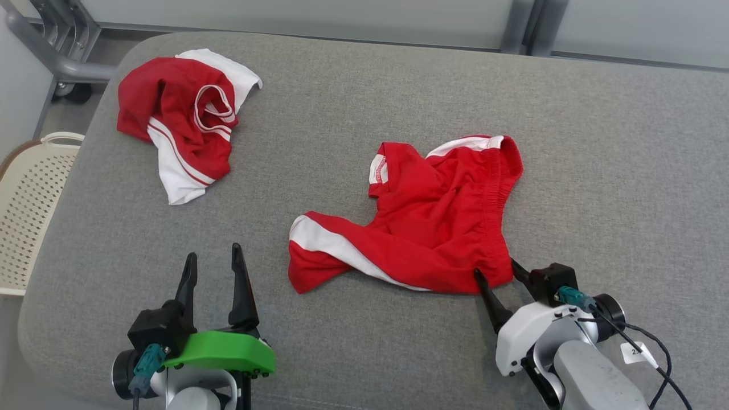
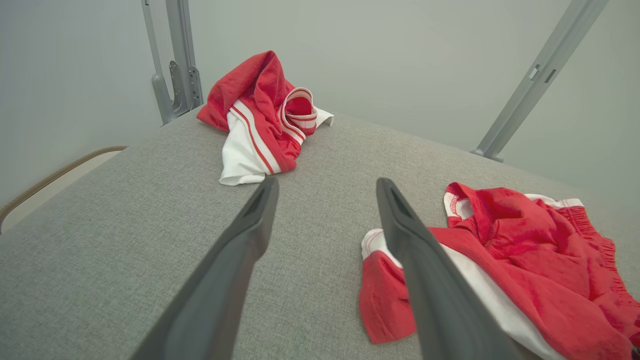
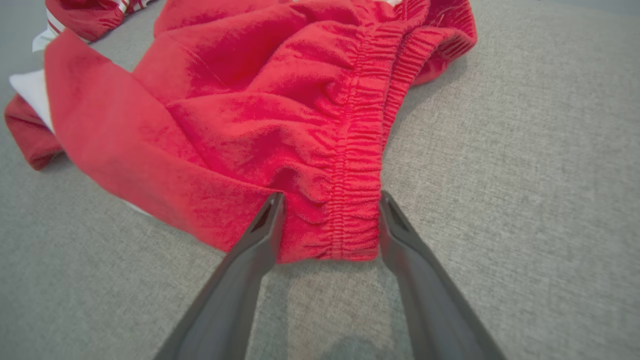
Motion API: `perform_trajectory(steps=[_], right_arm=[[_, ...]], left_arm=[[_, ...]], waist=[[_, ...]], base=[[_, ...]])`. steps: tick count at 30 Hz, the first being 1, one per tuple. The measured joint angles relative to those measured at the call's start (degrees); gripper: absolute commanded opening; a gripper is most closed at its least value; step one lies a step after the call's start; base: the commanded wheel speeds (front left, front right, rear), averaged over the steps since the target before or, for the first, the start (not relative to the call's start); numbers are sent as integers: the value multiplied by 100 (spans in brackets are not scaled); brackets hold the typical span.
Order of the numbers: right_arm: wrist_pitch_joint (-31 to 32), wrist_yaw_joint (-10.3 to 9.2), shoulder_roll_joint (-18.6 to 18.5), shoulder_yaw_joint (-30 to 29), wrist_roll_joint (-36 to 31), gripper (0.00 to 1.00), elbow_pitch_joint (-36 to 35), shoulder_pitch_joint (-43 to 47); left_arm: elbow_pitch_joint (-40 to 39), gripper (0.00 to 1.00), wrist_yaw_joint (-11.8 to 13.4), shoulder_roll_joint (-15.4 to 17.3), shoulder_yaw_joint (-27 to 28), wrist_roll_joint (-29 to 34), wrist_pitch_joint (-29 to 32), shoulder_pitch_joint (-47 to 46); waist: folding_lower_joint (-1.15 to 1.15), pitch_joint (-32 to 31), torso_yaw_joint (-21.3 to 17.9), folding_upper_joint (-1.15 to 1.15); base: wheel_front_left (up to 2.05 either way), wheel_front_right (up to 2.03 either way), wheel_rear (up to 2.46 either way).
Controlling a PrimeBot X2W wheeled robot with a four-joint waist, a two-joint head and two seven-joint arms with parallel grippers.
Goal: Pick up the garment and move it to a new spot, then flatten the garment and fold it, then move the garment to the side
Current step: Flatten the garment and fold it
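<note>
Nothing looks done yet: the red shorts (image 1: 433,222) lie crumpled at the middle of the bench (image 1: 598,171). The right pincer (image 1: 495,267), released, straddles their waistband corner; the left pincer (image 1: 213,251) hangs released over the bench. Lifting, flattening and folding remain.

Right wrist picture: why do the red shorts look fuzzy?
Right wrist view: the red shorts sit close to the lens, so the near fold blurs while the waistband ridges look crisp; left wrist view: the wide lens makes the left gripper look long; head view: even light, faint shadows, sharp.
</note>
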Motion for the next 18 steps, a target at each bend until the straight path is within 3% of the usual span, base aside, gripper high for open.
perform_trajectory(steps=[1, 2, 6, 18], right_arm=[[0, -1, -12, 29, 33, 36, 4, -24], [1, -1, -25, 55, 58, 36, -7, -46], [0, 0, -76, 36, 165, 0, -255, -52], [0, -1, -213, -199, 788, 0, -1125, 515]], left_arm=[[1, 100, 0, 0, -3, 1, 0, 3], [1, 100, 2, 0, 2, 1, 0, 8], [1, 100, 25, 0, 29, 2, 0, 59], [-47, 100, 45, -1, 96, -12, 0, 126]], waist=[[0, 11, 12, 0], [0, 17, 16, 0], [0, 5, -39, 0], [0, -61, -553, 0]], base=[[0, 0, 0], [0, 0, 0], [0, 0, 0], [0, 0, 0]])
